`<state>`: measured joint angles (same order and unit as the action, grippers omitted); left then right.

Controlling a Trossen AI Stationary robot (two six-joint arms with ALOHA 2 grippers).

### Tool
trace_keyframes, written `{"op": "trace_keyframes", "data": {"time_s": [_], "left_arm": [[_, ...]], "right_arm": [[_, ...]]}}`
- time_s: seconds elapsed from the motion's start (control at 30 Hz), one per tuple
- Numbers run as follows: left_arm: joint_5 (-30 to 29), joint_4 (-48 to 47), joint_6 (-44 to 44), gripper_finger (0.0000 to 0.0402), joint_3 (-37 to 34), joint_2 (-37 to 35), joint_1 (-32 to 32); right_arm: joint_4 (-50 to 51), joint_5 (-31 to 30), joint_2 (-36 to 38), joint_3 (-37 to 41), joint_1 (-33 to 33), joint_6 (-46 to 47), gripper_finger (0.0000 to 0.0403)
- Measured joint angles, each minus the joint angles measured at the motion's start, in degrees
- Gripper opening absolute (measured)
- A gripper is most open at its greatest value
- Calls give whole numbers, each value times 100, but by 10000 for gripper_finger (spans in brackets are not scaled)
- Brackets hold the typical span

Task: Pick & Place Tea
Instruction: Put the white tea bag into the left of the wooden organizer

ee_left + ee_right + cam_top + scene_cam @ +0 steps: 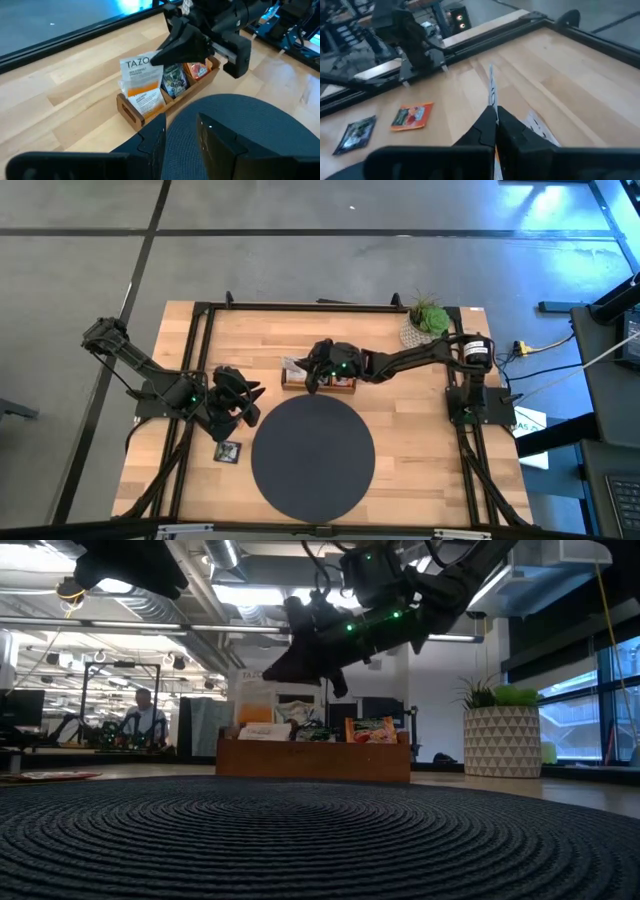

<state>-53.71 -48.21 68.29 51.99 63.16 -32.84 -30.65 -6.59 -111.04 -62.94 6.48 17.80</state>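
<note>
- Right gripper: reaches from the right side of the table to hang over the wooden tray, above its left end in the high view. Its fingers are pressed together on the edge of a thin white sachet, which stands up between the tips in the right wrist view.
- Left gripper: sits at the left edge of the dark round mat, high over the table. Its fingers stand apart in the left wrist view, with nothing between them.
- Wooden tray: lies just beyond the far edge of the mat, long side toward it. It has three compartments, seen in the left wrist view.
- White-and-orange sachets: stand upright in the end compartment nearest the left arm; the tallest carries printed lettering.
- Dark sachets: fill the middle compartment.
- Orange-red sachets: fill the far compartment, partly behind the right gripper.
- Loose dark sachet: lies flat on the table beside the mat's left edge, near the left gripper.
- Loose orange sachet: lies flat on the wood beside the dark one in the right wrist view.
- Potted plant: stands at the table's far right corner.
- Person: sits in the room behind the table, in the low view.
</note>
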Motion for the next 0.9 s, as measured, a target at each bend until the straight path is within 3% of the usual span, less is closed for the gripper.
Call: {"op": "trace_keyframes", "data": {"time_s": [0.43,0.9], "left_arm": [[265,66,-3,107,0,-1,0],[1824,66,-5,105,0,-2,0]], "right_arm": [[578,17,28,2,-41,-471,5],[590,13,1,2,-83,-905,5]]}}
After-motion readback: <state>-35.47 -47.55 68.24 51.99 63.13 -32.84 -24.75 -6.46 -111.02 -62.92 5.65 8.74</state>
